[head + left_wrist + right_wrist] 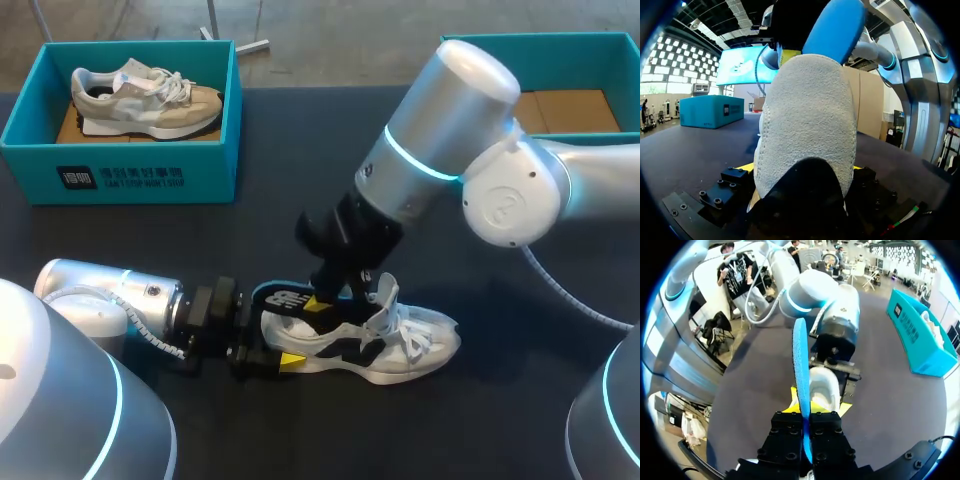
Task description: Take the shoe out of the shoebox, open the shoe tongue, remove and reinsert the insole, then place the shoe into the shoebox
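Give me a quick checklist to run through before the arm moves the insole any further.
1. Left gripper shut on the white shoe at its heel: ok.
2. Right gripper shut on the blue insole: ok.
3. Shoe upright on its sole on the table: ok.
4. Insole's front end inside the shoe: cannot tell, the right gripper hides it.
5. Right shoebox free to take the shoe: visible floor bare, ok.
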You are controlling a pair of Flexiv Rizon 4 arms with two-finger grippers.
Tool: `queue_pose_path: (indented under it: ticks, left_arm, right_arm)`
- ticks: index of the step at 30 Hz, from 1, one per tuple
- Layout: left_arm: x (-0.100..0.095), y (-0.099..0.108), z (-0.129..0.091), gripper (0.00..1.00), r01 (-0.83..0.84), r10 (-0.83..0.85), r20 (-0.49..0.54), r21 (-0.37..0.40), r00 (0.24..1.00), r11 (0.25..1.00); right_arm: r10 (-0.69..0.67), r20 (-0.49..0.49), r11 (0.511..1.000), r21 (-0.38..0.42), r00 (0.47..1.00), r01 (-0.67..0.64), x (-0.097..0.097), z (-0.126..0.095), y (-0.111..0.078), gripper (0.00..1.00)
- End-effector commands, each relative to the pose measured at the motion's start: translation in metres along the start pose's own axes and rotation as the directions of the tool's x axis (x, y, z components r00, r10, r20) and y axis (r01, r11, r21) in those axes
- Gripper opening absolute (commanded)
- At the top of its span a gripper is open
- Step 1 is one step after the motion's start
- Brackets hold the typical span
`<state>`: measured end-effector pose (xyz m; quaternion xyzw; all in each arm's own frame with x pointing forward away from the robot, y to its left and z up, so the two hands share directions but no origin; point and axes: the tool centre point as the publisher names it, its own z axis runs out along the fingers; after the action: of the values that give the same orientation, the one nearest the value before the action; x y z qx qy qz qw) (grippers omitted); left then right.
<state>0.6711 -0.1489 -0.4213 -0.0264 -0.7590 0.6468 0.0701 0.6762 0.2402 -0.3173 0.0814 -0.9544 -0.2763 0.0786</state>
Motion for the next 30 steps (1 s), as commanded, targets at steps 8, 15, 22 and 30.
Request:
queue_pose_path:
  ticks: [8, 15, 22, 30]
  left_arm:
    - [-0.001, 0.002, 0.001, 0.0, 0.0, 0.0, 0.001, -0.002, 1.0, 1.0]
    - [-0.001, 0.002, 0.001, 0.0, 0.0, 0.0, 0.001, -0.002, 1.0, 1.0]
    - [-0.001, 0.002, 0.001, 0.0, 0.0, 0.0, 0.001, -0.002, 1.0, 1.0]
    - [-0.001, 0.002, 0.001, 0.0, 0.0, 0.0, 0.001, -0.002, 1.0, 1.0]
  right_arm:
    - [-0.037, 0.002, 0.992, -0.121, 0.999, 0.037, -0.006, -0.043, 0.013, 0.0]
    - [-0.069, 0.022, 0.977, -0.203, 0.997, 0.072, -0.006, -0.087, 0.037, 0.0]
    - [-0.083, 0.012, 0.937, -0.34, 0.996, 0.082, -0.007, -0.118, 0.055, 0.0]
    - [-0.083, 0.012, 0.937, -0.34, 0.996, 0.082, -0.007, -0.118, 0.055, 0.0]
